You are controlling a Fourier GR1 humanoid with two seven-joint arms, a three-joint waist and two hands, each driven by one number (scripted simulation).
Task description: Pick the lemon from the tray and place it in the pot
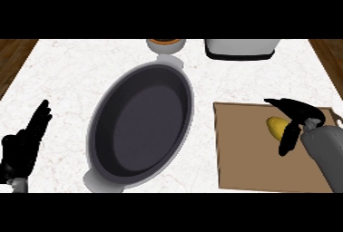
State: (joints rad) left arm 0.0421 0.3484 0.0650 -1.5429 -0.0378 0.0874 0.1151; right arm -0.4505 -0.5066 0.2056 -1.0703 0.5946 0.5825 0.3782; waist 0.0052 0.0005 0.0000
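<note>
Right hand (pixel 300 113): open, dark fingers (pixel 289 138) spread over the lemon, one above its far end and one down its right flank, none seen closed on it; forearm (pixel 325 156) comes in at the near right corner of the counter (pixel 67 77)
Lemon (pixel 275 128): on the tray, about midway between its left and right edges, far half; long axis runs far to near, slightly slanted; just left of and under the palm
Tray (pixel 244 158): brown, at the counter's near right edge
Pot (pixel 142 127): large dark oval, mid-counter, left of the tray; the carry likely runs leftward
Left hand (pixel 20 152): open, resting at the near left edge, well apart
</note>
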